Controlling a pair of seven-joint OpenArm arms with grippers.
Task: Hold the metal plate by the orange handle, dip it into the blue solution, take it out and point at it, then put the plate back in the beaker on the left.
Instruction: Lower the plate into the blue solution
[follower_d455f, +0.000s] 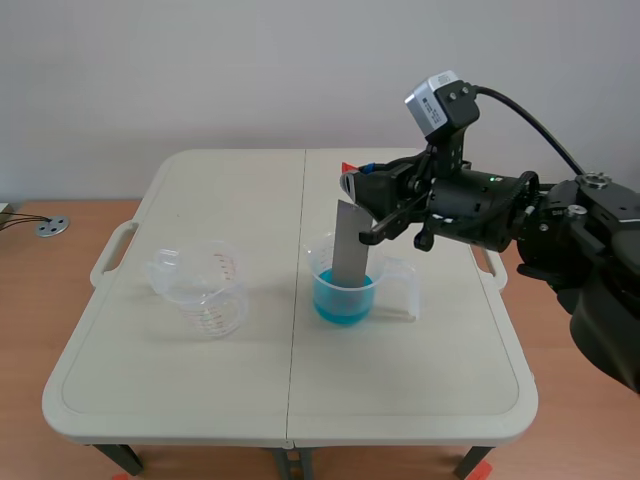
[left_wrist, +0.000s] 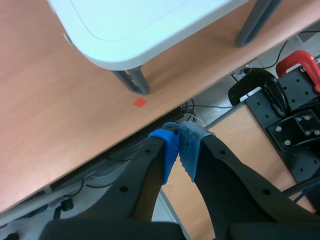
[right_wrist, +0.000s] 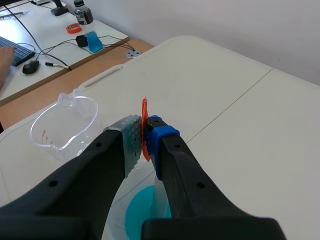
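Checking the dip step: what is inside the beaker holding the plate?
Blue solution at the bottom, with the metal plate standing in it, held by the right gripper. The plate's submerged end is hidden.

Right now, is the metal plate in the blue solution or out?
In: the metal plate stands upright in the beaker, lower end meeting the blue solution.

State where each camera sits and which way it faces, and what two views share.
Scene view: between the arms, facing across the table; shows the right gripper holding the metal plate in the blue solution.
Left wrist view: on the left arm, facing down past the shut left gripper at floor and a table leg.
Right wrist view: on the right arm, facing nearly level across the table past fingers shut on the orange handle.
Shared: scene and right wrist views both show the empty beaker.
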